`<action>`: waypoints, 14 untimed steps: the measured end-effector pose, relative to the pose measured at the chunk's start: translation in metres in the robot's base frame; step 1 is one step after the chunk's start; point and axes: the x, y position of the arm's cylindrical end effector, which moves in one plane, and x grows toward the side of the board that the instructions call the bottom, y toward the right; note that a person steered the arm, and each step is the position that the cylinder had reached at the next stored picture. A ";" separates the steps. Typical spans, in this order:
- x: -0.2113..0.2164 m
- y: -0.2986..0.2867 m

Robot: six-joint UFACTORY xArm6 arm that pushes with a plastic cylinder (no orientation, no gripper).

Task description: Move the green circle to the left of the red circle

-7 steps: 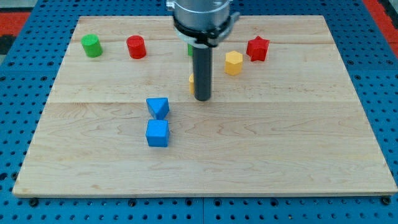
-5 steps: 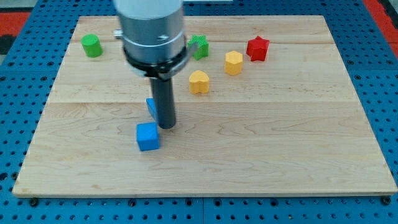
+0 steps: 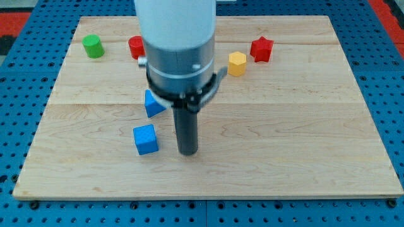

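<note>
The green circle (image 3: 93,46) stands at the board's top left. The red circle (image 3: 135,46) is to its right, partly hidden behind the arm. My tip (image 3: 187,152) rests on the board in the lower middle, just right of the blue cube (image 3: 146,139) and below the blue triangular block (image 3: 152,103). The tip is far from both circles.
A yellow hexagonal block (image 3: 237,64) and a red star (image 3: 261,49) sit at the upper right. The arm's body hides the upper middle of the wooden board (image 3: 303,126), where a green star and a yellow block showed earlier.
My tip moved from the upper middle down and left past the blue blocks, then right to the lower middle. The blue cube shifted left and down, and the blue triangular block shifted slightly.
</note>
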 end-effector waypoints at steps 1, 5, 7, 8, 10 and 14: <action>-0.036 -0.100; -0.082 -0.212; -0.117 -0.153; -0.125 -0.143; -0.195 -0.212; -0.256 -0.200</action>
